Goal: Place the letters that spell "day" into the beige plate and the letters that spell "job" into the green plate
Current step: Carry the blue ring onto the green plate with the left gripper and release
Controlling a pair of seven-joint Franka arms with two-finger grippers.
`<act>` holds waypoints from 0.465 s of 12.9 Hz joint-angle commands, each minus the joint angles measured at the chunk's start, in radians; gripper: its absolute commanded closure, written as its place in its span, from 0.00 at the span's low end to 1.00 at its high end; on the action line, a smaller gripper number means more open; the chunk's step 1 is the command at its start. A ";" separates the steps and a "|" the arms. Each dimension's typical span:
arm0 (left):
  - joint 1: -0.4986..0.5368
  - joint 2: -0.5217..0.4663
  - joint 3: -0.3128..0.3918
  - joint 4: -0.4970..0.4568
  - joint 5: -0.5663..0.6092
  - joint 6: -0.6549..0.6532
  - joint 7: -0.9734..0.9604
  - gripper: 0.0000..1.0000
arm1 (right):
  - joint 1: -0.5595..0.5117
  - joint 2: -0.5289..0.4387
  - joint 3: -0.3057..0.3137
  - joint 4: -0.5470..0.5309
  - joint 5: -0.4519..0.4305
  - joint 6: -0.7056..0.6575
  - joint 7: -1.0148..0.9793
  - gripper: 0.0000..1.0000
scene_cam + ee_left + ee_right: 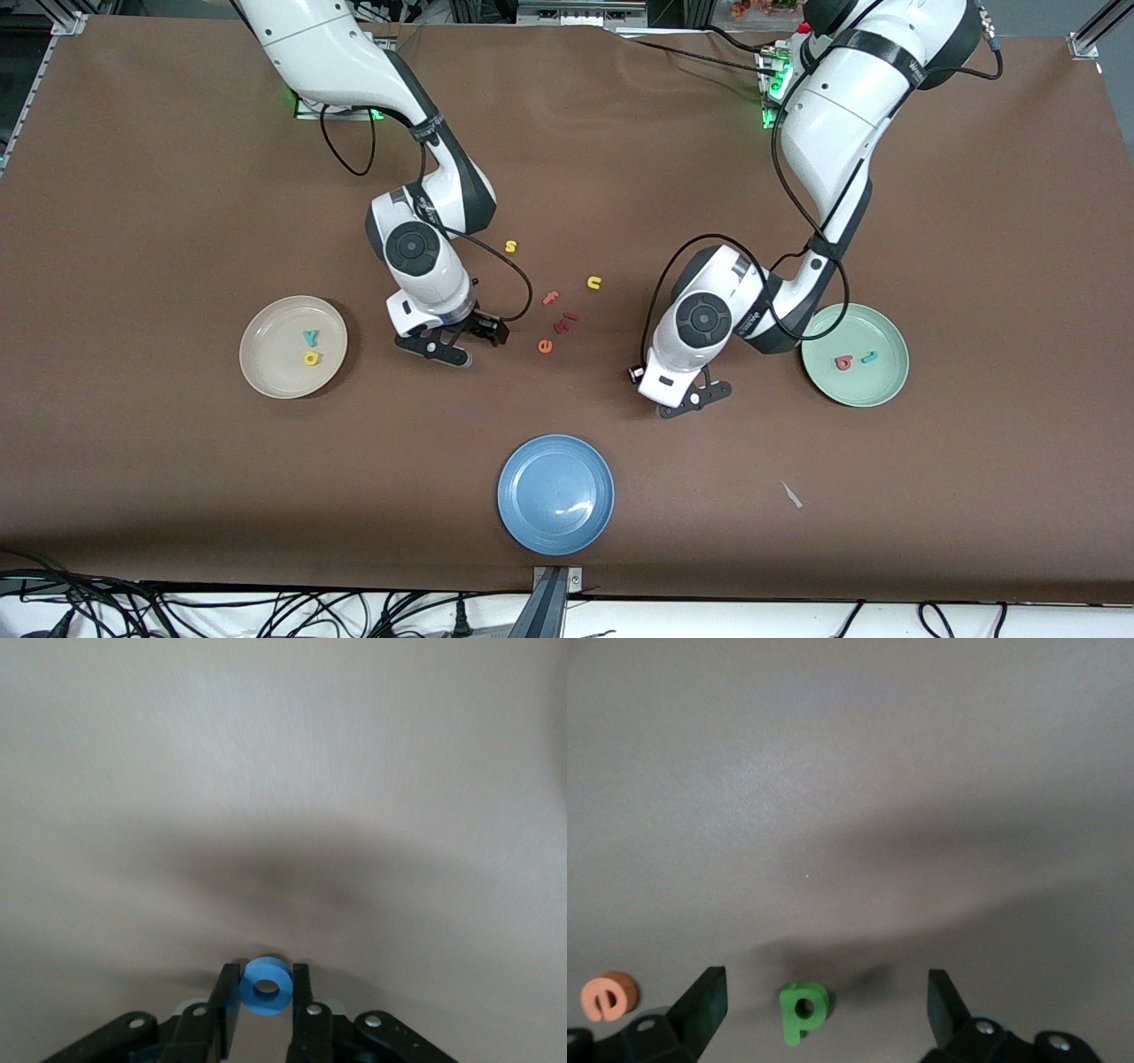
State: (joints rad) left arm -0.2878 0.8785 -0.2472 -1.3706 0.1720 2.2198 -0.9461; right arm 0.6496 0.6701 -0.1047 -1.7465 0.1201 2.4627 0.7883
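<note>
Left gripper (266, 997) clamped on blue o (266, 986) — lift straight, carry to green plate (890, 383). Right gripper (824, 1001) fingers wide apart around green d (803, 1010) — centre, then close.

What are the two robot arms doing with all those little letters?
They are sorting foam letters onto plates. The left gripper has its fingers on either side of the blue o, down at the table near the green plate, which already has the red b and teal j. The right gripper is open around the green d. The beige plate holds the y and a.
</note>
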 commanded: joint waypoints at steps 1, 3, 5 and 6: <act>0.080 -0.139 -0.009 -0.001 0.006 -0.158 0.129 0.86 | 0.024 0.034 -0.006 0.039 0.023 -0.021 0.022 0.01; 0.166 -0.202 -0.010 -0.013 -0.006 -0.273 0.284 0.86 | 0.028 0.036 -0.004 0.039 0.021 -0.040 0.022 0.05; 0.269 -0.228 -0.010 -0.016 -0.054 -0.366 0.473 0.86 | 0.027 0.034 0.008 0.039 0.023 -0.045 0.022 0.12; 0.320 -0.230 -0.010 -0.019 -0.062 -0.393 0.557 0.86 | 0.027 0.035 0.011 0.039 0.023 -0.045 0.022 0.18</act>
State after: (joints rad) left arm -0.0501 0.6717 -0.2482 -1.3441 0.1475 1.8573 -0.5374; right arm 0.6720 0.6934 -0.0970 -1.7358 0.1208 2.4427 0.8042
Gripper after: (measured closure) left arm 0.749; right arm 0.044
